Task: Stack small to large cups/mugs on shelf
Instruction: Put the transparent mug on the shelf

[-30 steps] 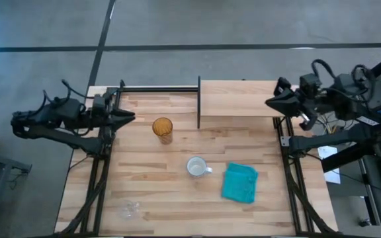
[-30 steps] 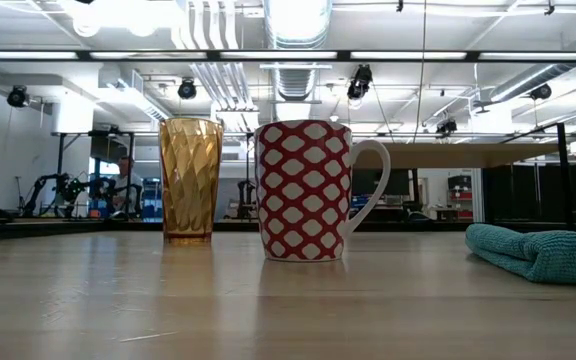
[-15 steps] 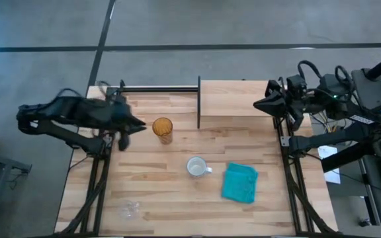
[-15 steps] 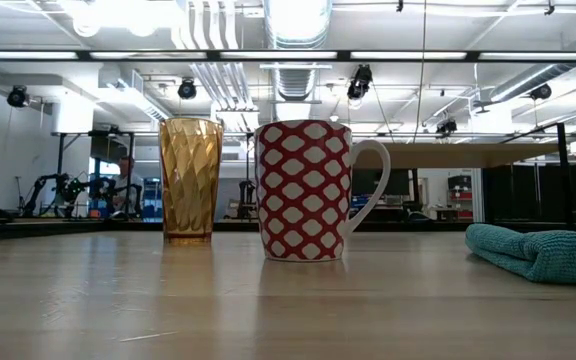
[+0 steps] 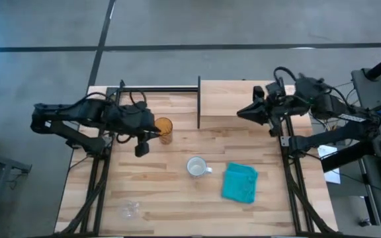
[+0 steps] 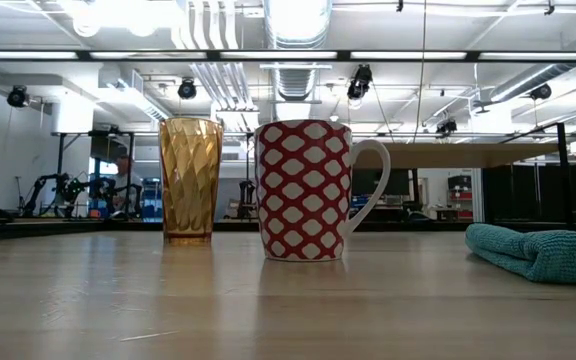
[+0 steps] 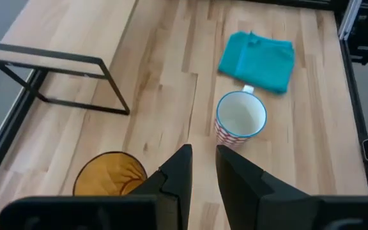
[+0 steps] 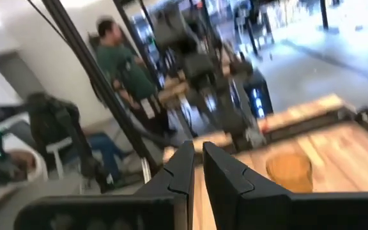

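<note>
In the high view the left gripper (image 5: 152, 130) sits left of centre, just beside the amber tumbler (image 5: 163, 129), which stands on the table (image 5: 170, 192) a little left of the shelf (image 5: 238, 98) at the upper middle. In the left wrist view its fingers (image 7: 179, 174) stand nearly together with only a thin gap, above the tumbler's rim and holding nothing. The mug (image 5: 196, 166), red-and-white patterned outside in the low view, stands upright near the centre of the table with its handle toward the teal cloth (image 5: 240, 182) to its right. The tiny clear glass cup (image 5: 129, 210) rests near the lower left corner. The right gripper (image 5: 241, 112) hovers at the shelf's right end, fingers (image 8: 183, 167) nearly touching and empty. A person (image 8: 121, 64) stands in the room behind.
</note>
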### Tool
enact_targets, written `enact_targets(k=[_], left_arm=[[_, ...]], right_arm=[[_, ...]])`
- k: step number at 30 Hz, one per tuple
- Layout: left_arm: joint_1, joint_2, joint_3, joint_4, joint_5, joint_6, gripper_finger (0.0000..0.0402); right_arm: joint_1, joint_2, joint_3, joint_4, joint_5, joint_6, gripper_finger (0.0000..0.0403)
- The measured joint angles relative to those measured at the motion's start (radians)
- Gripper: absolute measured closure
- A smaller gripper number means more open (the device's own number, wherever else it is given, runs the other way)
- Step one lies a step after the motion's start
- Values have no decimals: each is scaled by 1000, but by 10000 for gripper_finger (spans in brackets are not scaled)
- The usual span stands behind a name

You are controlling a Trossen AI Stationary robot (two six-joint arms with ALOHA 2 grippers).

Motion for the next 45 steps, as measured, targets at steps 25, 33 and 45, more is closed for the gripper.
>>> enact_targets(k=[25, 33, 45], left_arm=[[15, 81, 41, -44, 93, -117, 345], [-47, 69, 31, -248, 425, -479, 345], [-316, 154, 7, -349, 464, -732, 345]], right_arm=[[0, 87, -1, -99, 14, -11, 354], [0, 81, -1, -109, 14, -14, 349], [0, 84, -1, -130, 16, -81, 349]])
